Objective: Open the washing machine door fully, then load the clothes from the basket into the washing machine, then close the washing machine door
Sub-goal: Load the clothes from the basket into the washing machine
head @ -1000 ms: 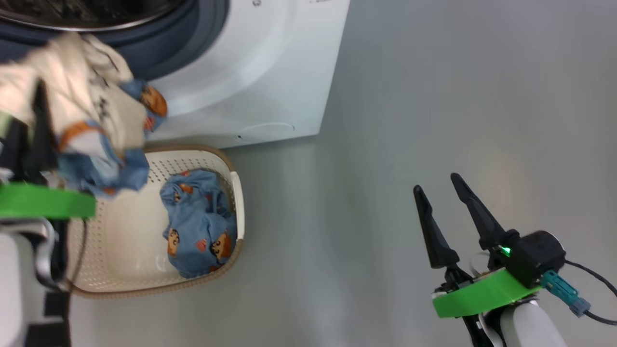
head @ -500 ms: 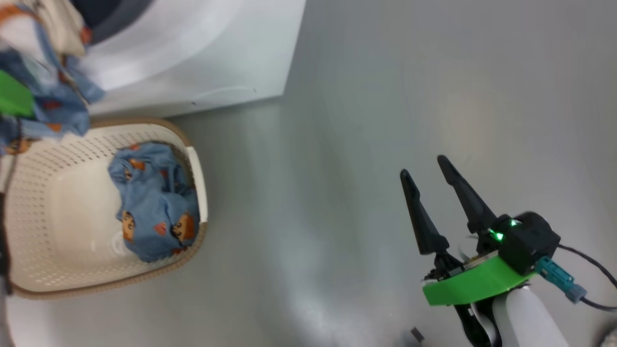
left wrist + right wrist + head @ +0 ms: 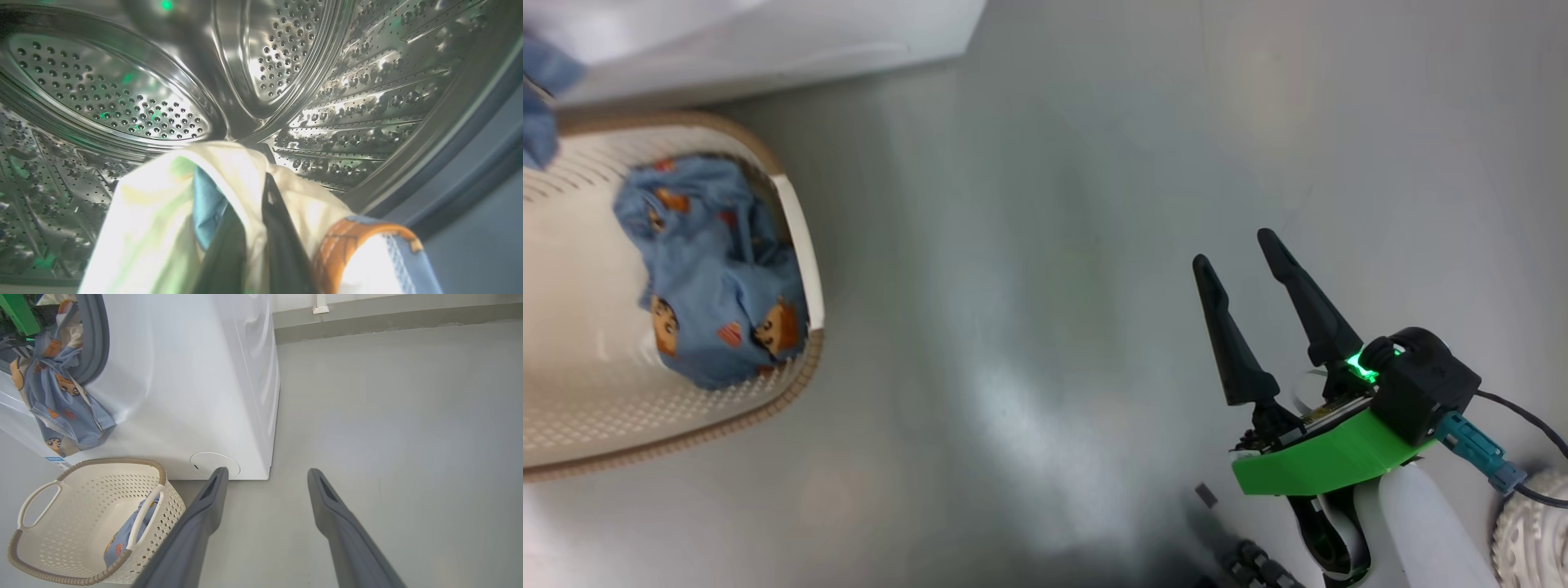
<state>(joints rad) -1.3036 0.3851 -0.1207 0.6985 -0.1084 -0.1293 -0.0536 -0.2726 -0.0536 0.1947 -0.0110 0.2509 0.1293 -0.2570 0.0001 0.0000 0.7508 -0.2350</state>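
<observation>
Left tool is squeezed shut on a bunch of clothes, cream cloth with some blue in it. It holds them right at the mouth of the shiny drum of the washing machine. Part of the bunch is blue with little cartoon faces. That part hangs down outside, over the grey seal and the white front. So I think this bunch is not all the way in yet.

The way into the drum is open, so the first job, opening the door, looks done. I see no clothes lying at the back of the drum.

Just below the machine sits the basket on the floor. One blue piece lies in it, up against one side. The other side of the basket is bare.

Right tool is spread wide and holds nothing. It hangs over the grey floor, well apart from the basket.

I would say the loading is about half done. What is left is to push this bunch fully in and let go, to fetch the last blue piece, and then to shut the door.
</observation>
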